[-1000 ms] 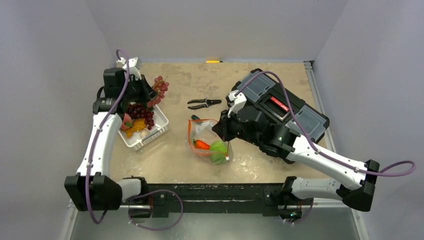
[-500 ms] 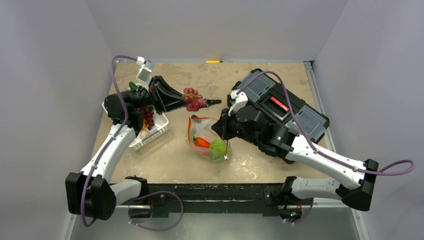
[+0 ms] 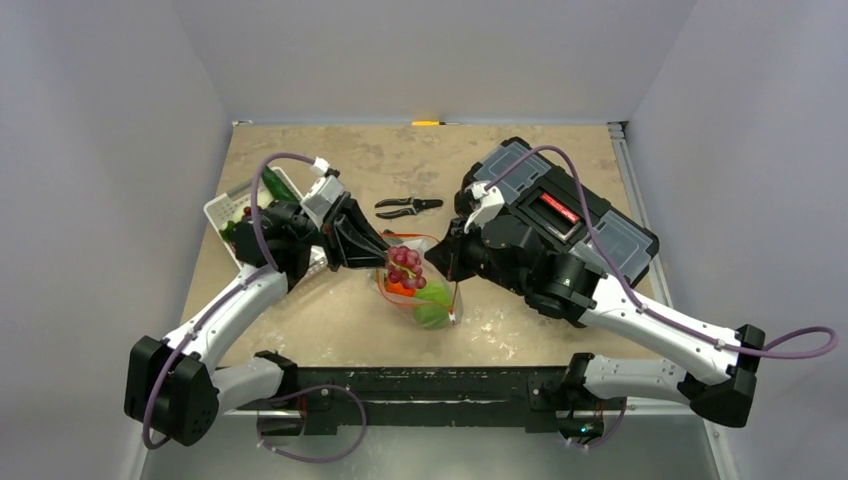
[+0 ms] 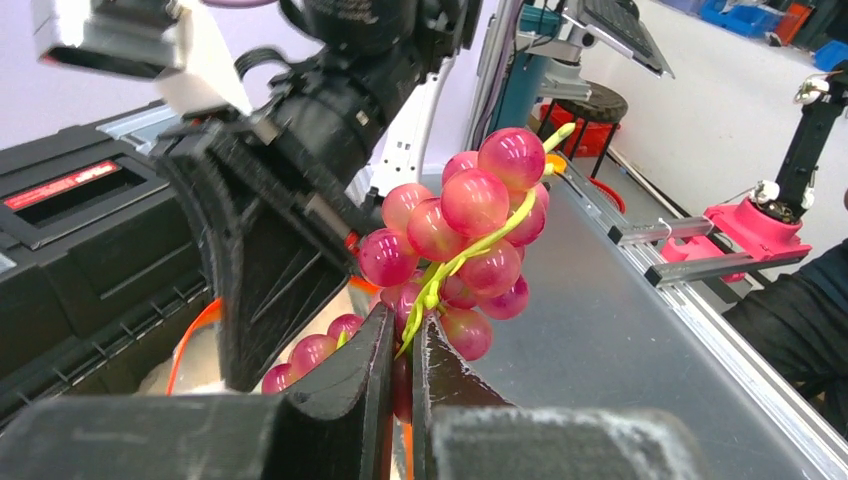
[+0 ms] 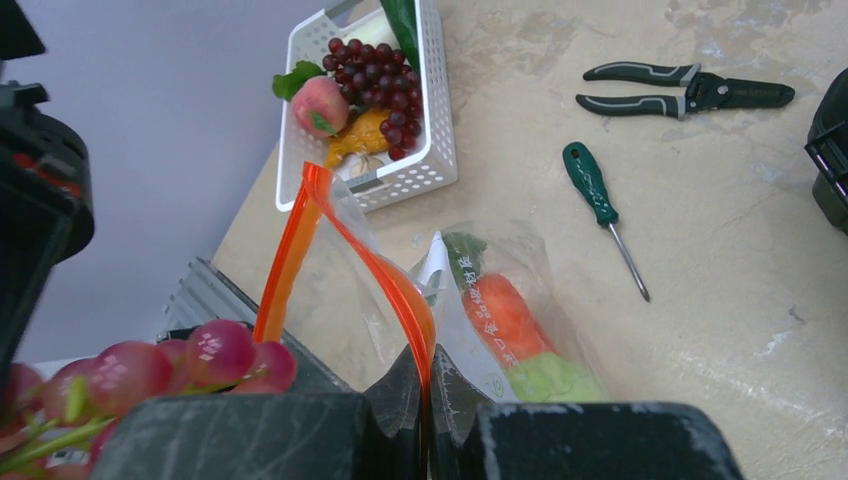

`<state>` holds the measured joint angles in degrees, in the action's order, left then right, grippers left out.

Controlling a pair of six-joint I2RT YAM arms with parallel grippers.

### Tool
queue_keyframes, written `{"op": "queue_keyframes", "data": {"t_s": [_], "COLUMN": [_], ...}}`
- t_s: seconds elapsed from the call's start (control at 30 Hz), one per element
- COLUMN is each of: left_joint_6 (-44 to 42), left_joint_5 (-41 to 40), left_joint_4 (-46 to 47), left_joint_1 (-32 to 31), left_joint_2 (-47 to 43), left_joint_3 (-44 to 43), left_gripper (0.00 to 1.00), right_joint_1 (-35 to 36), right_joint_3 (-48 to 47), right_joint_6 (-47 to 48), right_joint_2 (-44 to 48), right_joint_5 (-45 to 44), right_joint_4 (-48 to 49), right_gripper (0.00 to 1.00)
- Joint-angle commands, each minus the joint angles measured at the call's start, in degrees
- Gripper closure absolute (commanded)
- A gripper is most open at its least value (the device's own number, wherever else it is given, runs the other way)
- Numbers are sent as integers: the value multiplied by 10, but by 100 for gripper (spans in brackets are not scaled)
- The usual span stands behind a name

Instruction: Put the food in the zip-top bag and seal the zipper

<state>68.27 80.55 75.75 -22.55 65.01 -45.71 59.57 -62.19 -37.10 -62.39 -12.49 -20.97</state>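
My left gripper [image 4: 402, 330] is shut on the green stem of a pink-red grape bunch [image 4: 470, 225] and holds it just above the open mouth of the clear zip-top bag [image 3: 428, 312]. My right gripper [image 5: 427, 372] is shut on the bag's orange-red zipper [image 5: 375, 262] and holds the mouth up and open. An orange carrot [image 5: 505, 315] and a green cabbage [image 5: 555, 378] lie inside the bag. A dark purple grape bunch [image 5: 375, 70], a peach [image 5: 320, 103] and a cucumber [image 5: 402, 20] lie in the white basket [image 5: 435, 150].
Black-handled pruning shears lie behind the bag. A green-handled screwdriver [image 5: 592, 185] lies beside the bag. A black toolbox [image 3: 570, 205] stands at the right under my right arm. The basket [image 3: 222, 210] sits at the table's left edge.
My left arm has swung from the basket to the right and up, carrying the pink-red grape bunch to the bag's mouth. The right gripper has kept its hold on the zipper.
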Motion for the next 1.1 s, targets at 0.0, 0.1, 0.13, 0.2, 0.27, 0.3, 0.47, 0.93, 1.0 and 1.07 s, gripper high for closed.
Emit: {"op": "queue_keyframes", "data": {"t_s": [0.0, 0.1, 0.13, 0.2, 0.27, 0.3, 0.47, 0.93, 1.0, 1.07], "left_joint_6": [-91, -209, -317, -523, -638, -646, -629, -651, -655, -638], "left_joint_5": [-24, -49, -73, -131, -173, -175, -179, -504, -657, -834], "left_joint_4": [-64, -232, -344, -616, -820, -832, -846, -792, -795, -816], "left_joint_1": [-1, -1, -2, -16, -34, -38, -39, 23, 23, 24], "left_joint_2": [9, -14, -31, -65, -74, -71, -62, -178, -191, -187], "left_joint_3": [1, -8, -16, -56, -94, -98, -111, -56, -42, -41], "left_gripper": [100, 100, 97, 92, 88, 84, 34, 30, 30, 26], "right_joint_1": [-2, -2, -2, -2, -2, -1, -2, -2, -1, -2], "right_joint_3": [-13, -7, -7, -6, -7, -7, -6, 16, 18, 19], "right_joint_6": [-10, -12, -12, -13, -12, -12, -10, -10, -10, -9], "right_joint_2": [32, 37, 38, 37, 38, 39, 39, 56, 56, 55], "right_joint_5": [-4, -9, -8, -8, -8, -9, -12, -21, -21, -19], "right_joint_4": [35, 35, 34, 34, 34, 35, 33, 29, 30, 32], "right_gripper": [100, 100, 100, 100, 100, 100, 100, 100, 100, 100]}}
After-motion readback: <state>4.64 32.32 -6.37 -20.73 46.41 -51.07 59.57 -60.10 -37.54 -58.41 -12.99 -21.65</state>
